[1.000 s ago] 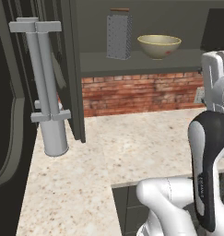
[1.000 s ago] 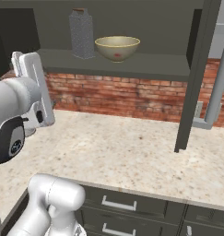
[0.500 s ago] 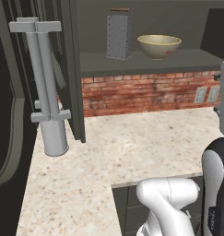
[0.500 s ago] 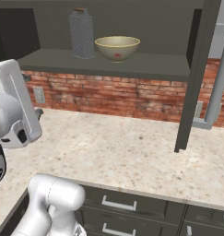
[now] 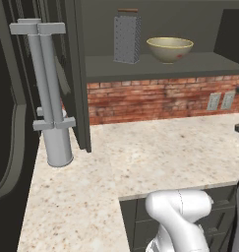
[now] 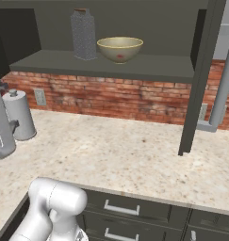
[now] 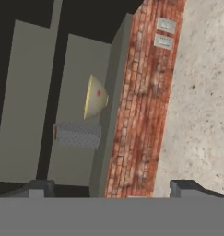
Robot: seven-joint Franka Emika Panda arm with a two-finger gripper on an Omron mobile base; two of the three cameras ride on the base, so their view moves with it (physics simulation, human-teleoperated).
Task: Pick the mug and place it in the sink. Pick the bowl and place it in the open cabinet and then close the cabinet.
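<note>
The olive-tan bowl (image 5: 169, 48) (image 6: 119, 48) stands upright on the shelf of the open cabinet (image 5: 155, 66) (image 6: 111, 67), just right of a metal box grater (image 5: 127, 37) (image 6: 84, 35). The hand view is rolled sideways and looks at the bowl (image 7: 96, 97) and grater (image 7: 79, 134) from well back. My gripper (image 7: 111, 190) is open, its two dark fingertips (image 7: 37, 188) wide apart with nothing between them, far from the shelf. Both cabinet doors stand open. The mug and the sink are out of view.
The left door's long bar handles (image 5: 42, 74) hang over a grey paper-towel roll (image 5: 57, 147) (image 6: 18, 120). The right door (image 6: 200, 80) juts out over the speckled counter (image 5: 160, 157) (image 6: 111, 150). A brick backsplash with outlets (image 5: 219, 101) runs behind. Drawers (image 6: 120, 207) sit below the counter.
My arm has drawn back from the cabinet, moving further out to the edges of both base views. The bowl and grater have stayed on the shelf. The gripper stays open.
</note>
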